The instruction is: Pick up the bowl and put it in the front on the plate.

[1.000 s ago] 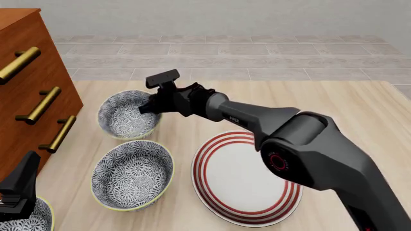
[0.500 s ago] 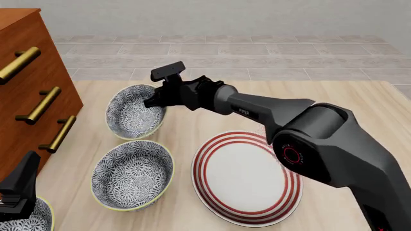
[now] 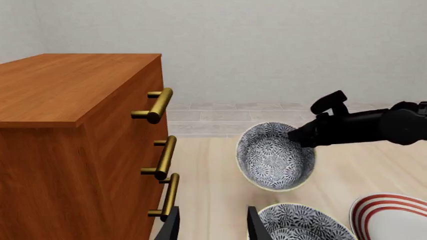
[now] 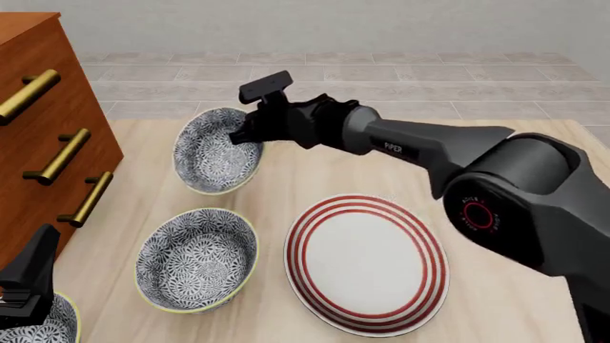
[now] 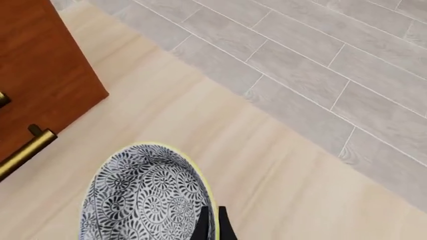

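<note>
Light wood worktop (image 4: 533, 164) with grey tile floor behind it and a wooden dresser (image 4: 43, 136) on the left. The right hand (image 4: 250, 132) is clamped on the right rim of the far bowl (image 4: 217, 151), which is tipped up on edge, off the worktop, far-left of the plate (image 4: 367, 263). Compared to a second ago, it's lifted, tilted more and moved right. The left hand (image 3: 212, 227) sits near-left, its fingers apart, holding nothing. A second bowl (image 4: 196, 259) sits just left of the plate.
</note>
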Available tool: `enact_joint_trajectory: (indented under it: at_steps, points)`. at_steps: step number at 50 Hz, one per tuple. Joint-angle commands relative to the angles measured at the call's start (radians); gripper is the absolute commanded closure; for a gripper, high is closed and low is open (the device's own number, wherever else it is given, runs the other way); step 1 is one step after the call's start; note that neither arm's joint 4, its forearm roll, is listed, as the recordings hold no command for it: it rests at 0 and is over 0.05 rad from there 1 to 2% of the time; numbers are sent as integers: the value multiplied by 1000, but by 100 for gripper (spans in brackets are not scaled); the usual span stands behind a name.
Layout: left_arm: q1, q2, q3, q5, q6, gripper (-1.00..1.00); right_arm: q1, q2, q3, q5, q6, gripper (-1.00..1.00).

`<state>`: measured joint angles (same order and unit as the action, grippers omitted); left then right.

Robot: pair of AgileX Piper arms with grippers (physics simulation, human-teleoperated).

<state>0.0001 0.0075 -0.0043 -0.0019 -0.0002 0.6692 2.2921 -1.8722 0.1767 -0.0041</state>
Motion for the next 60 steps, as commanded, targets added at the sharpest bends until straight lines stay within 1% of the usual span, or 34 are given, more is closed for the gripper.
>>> enact_joint_trajectory:
  at_steps: [1, 14, 25, 27, 36, 50, 60]
  points:
    - [0, 0, 0, 0, 0, -100, -25, -93, 92, -33, -4, 100]
    - [0, 0, 0, 0, 0, -100, -53, -223, 260, -93, 14, 100]
    - [0, 0, 0, 0, 0, -100, -70, -315, 383, -139, 34, 100]
    - [0, 0, 0, 0, 0, -100, -72, -320, 389, -142, 33, 100]
    - [0, 0, 0, 0, 0, -100, -83, -391, 494, -182, 59, 100]
    - [0, 0, 0, 0, 0, -100, -71, -528, 663, -247, 90, 100]
    - [0, 0, 0, 0, 0, -100, -76, -591, 749, -268, 101, 100]
